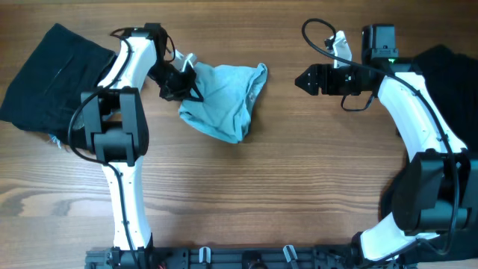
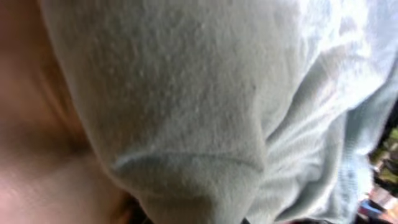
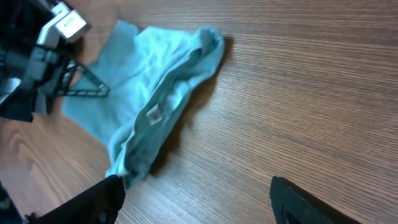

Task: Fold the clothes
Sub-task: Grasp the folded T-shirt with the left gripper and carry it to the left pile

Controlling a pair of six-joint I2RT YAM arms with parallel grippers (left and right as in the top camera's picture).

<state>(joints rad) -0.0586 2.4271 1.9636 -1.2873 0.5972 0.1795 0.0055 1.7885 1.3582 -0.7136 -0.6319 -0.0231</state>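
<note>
The blue T-shirt (image 1: 224,101) lies near the middle of the brown wooden worktop (image 1: 261,194), a bit toward 12 o'clock. It is pale, soft and folded up small. There is one blue shirt and two dark ones: a black heap (image 1: 52,82) at 9 o'clock and a second black heap (image 1: 448,63) at 3 o'clock. The left gripper (image 1: 179,82) sits on the shirt's 9 o'clock edge. Its jaws pinch the cloth. The right gripper (image 1: 302,80) is at the shirt's 3 o'clock, not touching it, with its jaws spread wide.
</note>
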